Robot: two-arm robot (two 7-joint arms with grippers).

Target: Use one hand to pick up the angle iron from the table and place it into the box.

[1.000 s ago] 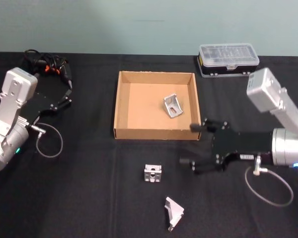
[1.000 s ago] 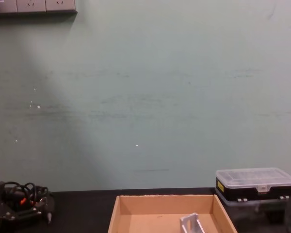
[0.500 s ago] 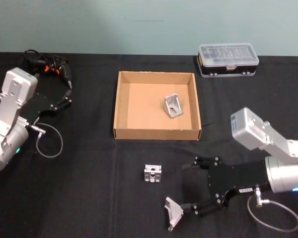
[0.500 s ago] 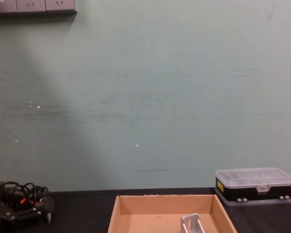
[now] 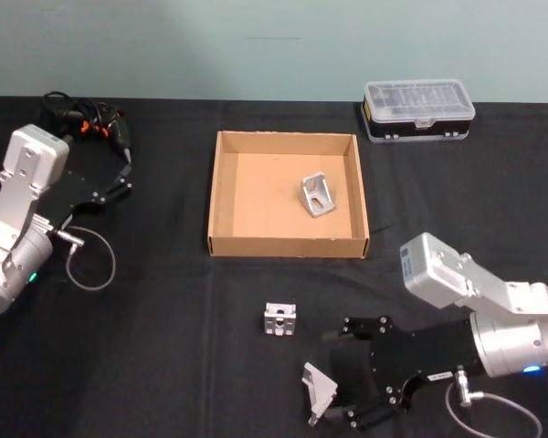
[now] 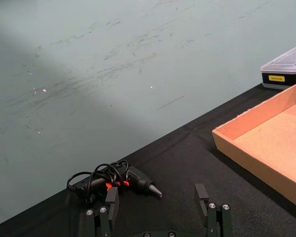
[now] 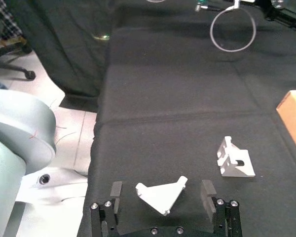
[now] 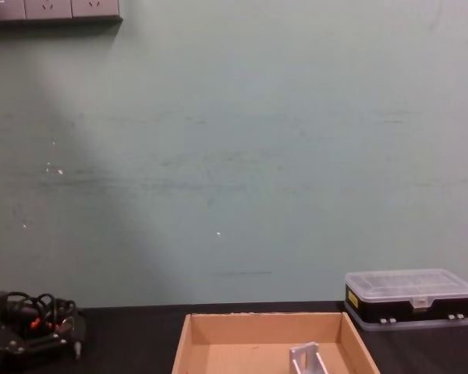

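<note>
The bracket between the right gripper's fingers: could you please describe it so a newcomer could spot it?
Find the cardboard box. In front of it, toward the robot, two metal brackets lie on the table. Yours is the nearer one, a triangular wedge between the fingers of the open right gripper; the other bracket looks boxy.

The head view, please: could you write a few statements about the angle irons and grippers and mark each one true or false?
1. One angle iron lies inside the box. True.
2. The right gripper has shut on an angle iron. False: its jaws are open, one on either side of the near angle iron.
3. Two angle irons lie on the table. True: the near one and the middle one.
4. The left gripper hangs over the box. False: it sits at the table's left, by a black corded tool.
5. The case stands left of the box. False: it stands behind the box, to the right.
</note>
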